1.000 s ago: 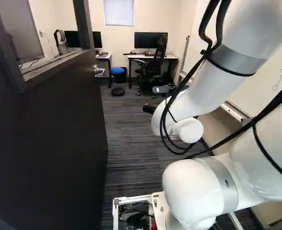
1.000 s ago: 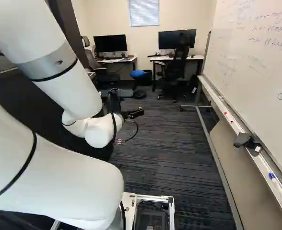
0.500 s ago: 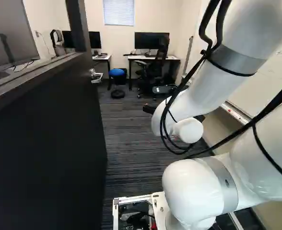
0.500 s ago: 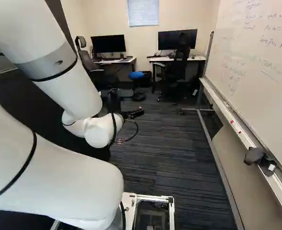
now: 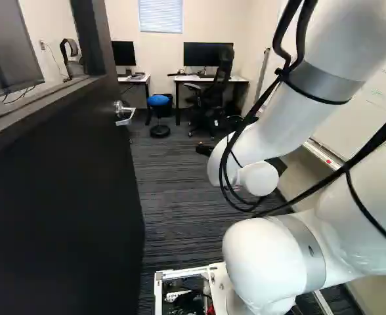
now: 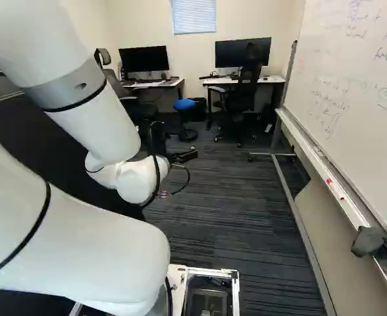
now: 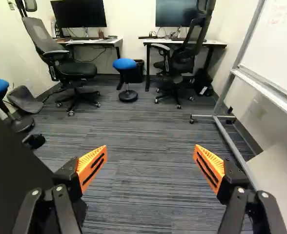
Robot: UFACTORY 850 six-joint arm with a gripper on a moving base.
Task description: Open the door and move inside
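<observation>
Standing open, the dark door (image 5: 62, 203) is filling the left of the left base view, with its silver handle (image 5: 124, 115) sticking out near the far edge and a window pane (image 5: 12, 49) sitting in its upper part. The white arm (image 6: 91, 112) is reaching ahead beside the door, and its end effector (image 6: 182, 157) is pointing into the room above the striped floor (image 6: 239, 197). In the wrist view, the two fingers are standing wide apart, their orange pads (image 7: 92, 168) facing each other with floor showing between them; they are gripping nothing. The dark door is showing close beside one finger there.

Ahead, one table (image 6: 262, 79) is holding a monitor (image 6: 243, 52), with a black chair (image 6: 243, 95) standing at it. Another table (image 6: 155, 84) is carrying a second monitor (image 6: 144, 59). A blue-topped stool (image 6: 185, 104) is standing near the tables. A whiteboard (image 6: 351, 85) is running along the right of the right base view, its ledge (image 6: 317, 158) bearing a dark object (image 6: 370, 241).
</observation>
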